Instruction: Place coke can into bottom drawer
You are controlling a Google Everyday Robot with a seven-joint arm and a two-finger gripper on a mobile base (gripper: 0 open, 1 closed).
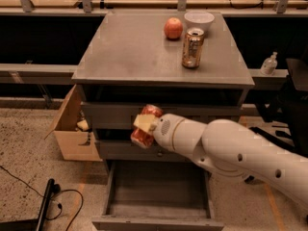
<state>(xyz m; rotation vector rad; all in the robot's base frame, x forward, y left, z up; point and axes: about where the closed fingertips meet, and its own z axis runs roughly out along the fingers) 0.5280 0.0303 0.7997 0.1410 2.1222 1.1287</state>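
Fingers (pixel 143 122) of gripper (pixel 144 128) clamped on coke can (pixel 140 138), held before upper drawers (pixel 113 115), above open bottom drawer (pixel 155 189)

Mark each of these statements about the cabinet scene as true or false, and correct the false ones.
1. The gripper holds the coke can in front of the upper drawer fronts, above the bottom drawer. True.
2. The bottom drawer is shut. False: it is pulled open.
3. An apple, a white bowl and a gold-tan can stand on the cabinet top. True.
4. The coke can lies inside the bottom drawer. False: it is in the gripper, above the drawer.
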